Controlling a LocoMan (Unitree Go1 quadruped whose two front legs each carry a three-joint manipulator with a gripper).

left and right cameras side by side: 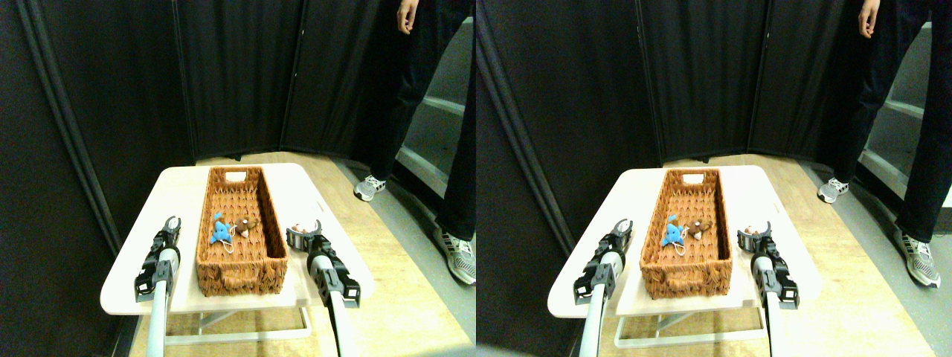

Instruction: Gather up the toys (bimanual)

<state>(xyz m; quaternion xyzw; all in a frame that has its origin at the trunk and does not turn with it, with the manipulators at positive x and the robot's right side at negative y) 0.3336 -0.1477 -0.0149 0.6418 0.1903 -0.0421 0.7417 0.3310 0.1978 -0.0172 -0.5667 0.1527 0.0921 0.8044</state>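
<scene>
Since these tiny plush toys look light and squishy, we'd pinch mid-body: blue one [219,230] and brown one [245,225] sit in the long woven wicker basket [242,274], another small brownish one [297,227] between the right gripper's [305,233] open jaws; left gripper [172,223] jaws, can't tell.

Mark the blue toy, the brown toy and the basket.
blue toy [219,231]: stereo pair view, on its body.
brown toy [245,225]: stereo pair view, on its body.
basket [242,277]: stereo pair view, on its near wall.

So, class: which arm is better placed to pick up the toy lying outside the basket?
Right. The right gripper is beside the small toy on the table; the left gripper is across the basket, with no toy near.
</scene>
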